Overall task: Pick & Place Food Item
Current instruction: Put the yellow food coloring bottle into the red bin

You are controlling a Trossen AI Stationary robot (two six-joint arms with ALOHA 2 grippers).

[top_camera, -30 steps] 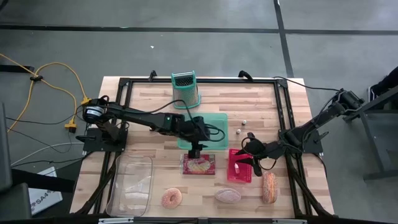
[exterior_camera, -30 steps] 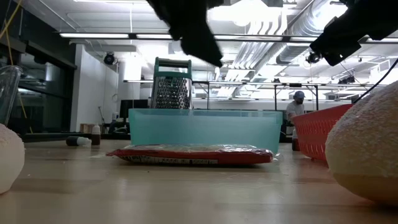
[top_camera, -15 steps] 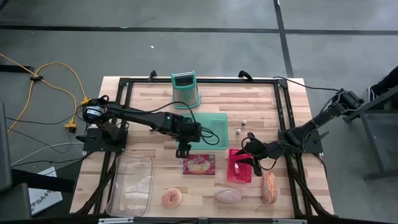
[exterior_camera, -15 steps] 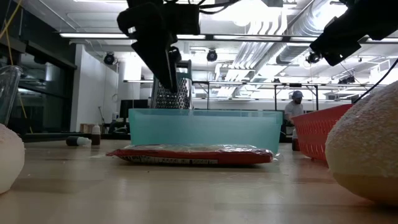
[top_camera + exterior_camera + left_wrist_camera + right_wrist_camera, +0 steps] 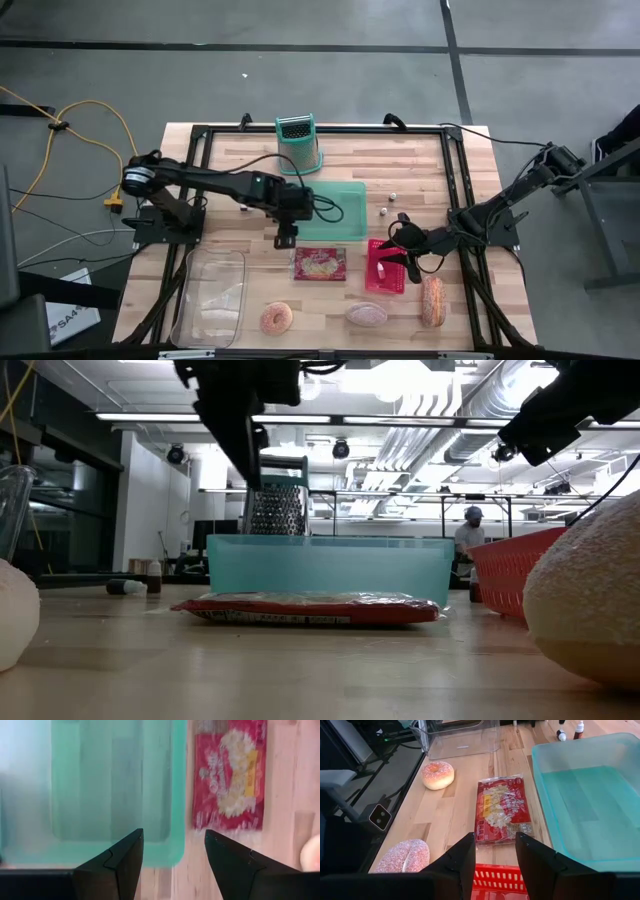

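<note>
Foreground: a pink-frosted ring doughnut (image 5: 276,319), a pale sugared oval pastry (image 5: 366,314) and an elongated sugar-dusted bread roll (image 5: 432,301) are seen along the near edge of the wooden desk (image 5: 230,165), with a clear plastic rectangular container (image 5: 210,297) at the near left corner.
Food item: the red plastic snack packet (image 5: 320,265) is laid flat on the desk, just in front of the shallow teal plastic bin (image 5: 340,195) and beside the small red plastic mesh basket (image 5: 385,272); it is touched by neither tool.
Left tool (image 5: 285,238): it is held above the desk at the near left corner of the teal bin, apart from the packet; in its wrist view its dark fingers (image 5: 118,865) are seen spread, with nothing between them.
Right tool (image 5: 393,255): it is poised over the red basket; its fingers (image 5: 460,861) are seen parted by a narrow gap, and nothing is gripped.
Middle: two small white objects (image 5: 388,205) are seen right of the teal bin.
Far edge: a metal box grater with teal trim (image 5: 298,143) is stood upright behind the bin.
</note>
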